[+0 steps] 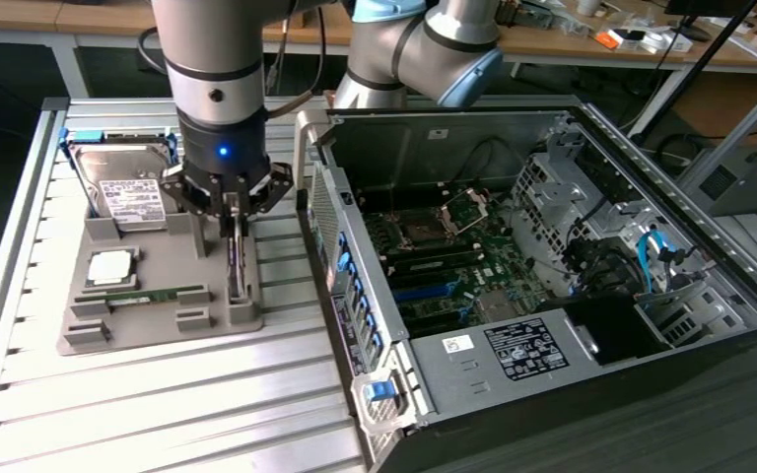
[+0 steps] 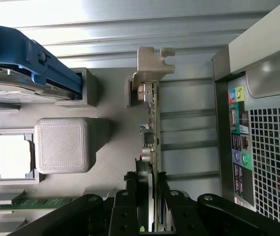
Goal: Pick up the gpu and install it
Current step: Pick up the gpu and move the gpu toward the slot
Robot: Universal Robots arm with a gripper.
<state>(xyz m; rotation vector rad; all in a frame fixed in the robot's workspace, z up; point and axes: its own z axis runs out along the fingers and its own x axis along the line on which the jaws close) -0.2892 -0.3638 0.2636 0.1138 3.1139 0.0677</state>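
Observation:
The gpu (image 1: 236,258) is a thin dark card standing on edge in a slot of the grey holder (image 1: 155,325). In the wrist view the gpu (image 2: 151,128) runs away from me to its silver end bracket (image 2: 152,61), with a roundish cooler near my fingers. My gripper (image 1: 232,219) hangs straight down over the card. Seen from the wrist, the gripper (image 2: 147,177) has one black finger pressed against each face of the card, shut on it. The card still sits in the holder (image 2: 115,162).
The holder also carries a silver hard drive (image 1: 129,192) with blue rails, a square processor (image 1: 111,264) and a green memory stick (image 1: 142,296). The open computer case (image 1: 523,246) lies at the exterior view's right, its rear panel (image 2: 243,142) close beside the card.

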